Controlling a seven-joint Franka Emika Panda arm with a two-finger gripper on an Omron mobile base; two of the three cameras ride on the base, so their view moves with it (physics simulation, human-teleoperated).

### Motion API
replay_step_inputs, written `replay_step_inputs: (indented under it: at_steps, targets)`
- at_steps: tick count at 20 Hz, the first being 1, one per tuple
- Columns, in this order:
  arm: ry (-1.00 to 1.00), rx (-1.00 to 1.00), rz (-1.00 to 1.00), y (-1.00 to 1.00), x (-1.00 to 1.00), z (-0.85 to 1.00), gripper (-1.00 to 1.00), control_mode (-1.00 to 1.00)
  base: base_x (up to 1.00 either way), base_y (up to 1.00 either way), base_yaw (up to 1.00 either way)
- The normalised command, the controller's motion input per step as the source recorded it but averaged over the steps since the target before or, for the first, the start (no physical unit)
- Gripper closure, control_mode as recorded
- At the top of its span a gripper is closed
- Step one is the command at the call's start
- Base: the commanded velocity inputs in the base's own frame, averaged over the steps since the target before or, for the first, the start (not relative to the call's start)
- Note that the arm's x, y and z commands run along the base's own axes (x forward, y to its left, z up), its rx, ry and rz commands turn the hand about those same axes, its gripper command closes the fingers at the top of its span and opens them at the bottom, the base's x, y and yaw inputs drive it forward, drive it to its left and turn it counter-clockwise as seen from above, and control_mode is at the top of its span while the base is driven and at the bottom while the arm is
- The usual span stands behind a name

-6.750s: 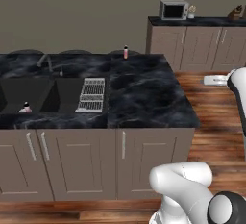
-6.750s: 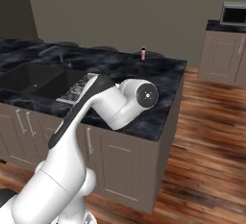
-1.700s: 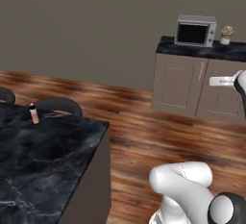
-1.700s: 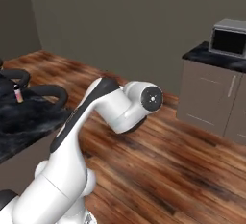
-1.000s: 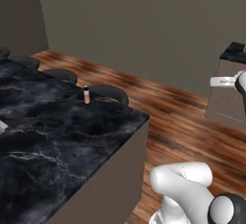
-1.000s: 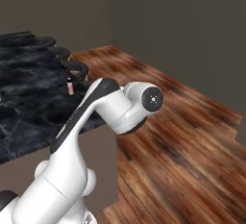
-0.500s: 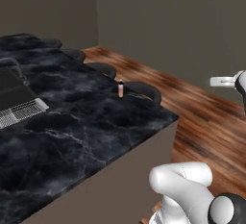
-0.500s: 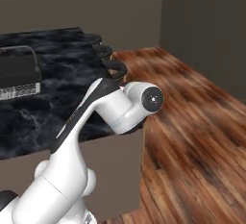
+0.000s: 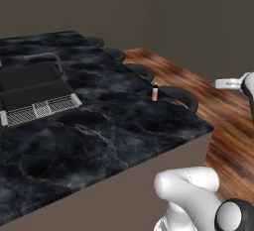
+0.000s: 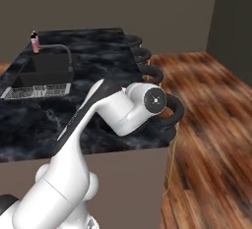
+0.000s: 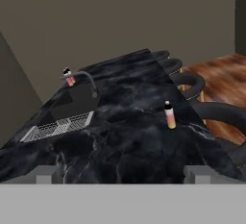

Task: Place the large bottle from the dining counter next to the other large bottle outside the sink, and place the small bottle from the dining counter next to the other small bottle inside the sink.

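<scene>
While the arm is raised well short of the long glossy black marble-look surface [image 9: 114,126], the tool [image 11: 123,172] stands with its fingers spread wide and nothing between them. One pink-and-yellow bottle with a dark cap [image 11: 169,115] stands upright near the edge of the surface, just beside the row of round black stools [image 9: 178,98]. Two pink dark-capped bottles stand close together at the far end, beyond the thin curved dark faucet [image 11: 89,81], outside the dark rectangular sink [image 9: 30,79]. A ribbed grey drain rack [image 9: 42,108] lies on the near side of the sink. The basin's contents are hidden. Judgement: the large bottle already stands next to the other large one outside the sink; only the small bottle's placement remains, starting with an approach to the stool-side bottle.
</scene>
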Motion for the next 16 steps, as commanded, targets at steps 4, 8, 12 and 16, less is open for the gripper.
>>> replay_step_inputs:
  at_steps: [4, 8, 12, 16]
  targets:
    - [0.0, 0.0, 0.0, 0.0, 0.0, 0.0, -1.0, 1.0, 0.39, -0.26, 0.36]
    - [0.0, 0.0, 0.0, 0.0, 0.0, 0.0, -1.0, 1.0, 0.33, -0.34, 0.34]
    - [0.0, 0.0, 0.0, 0.0, 0.0, 0.0, -1.0, 1.0, 0.28, -0.44, 0.3]
    - [0.0, 0.0, 0.0, 0.0, 0.0, 0.0, -1.0, 1.0, 0.15, -0.56, 0.24]
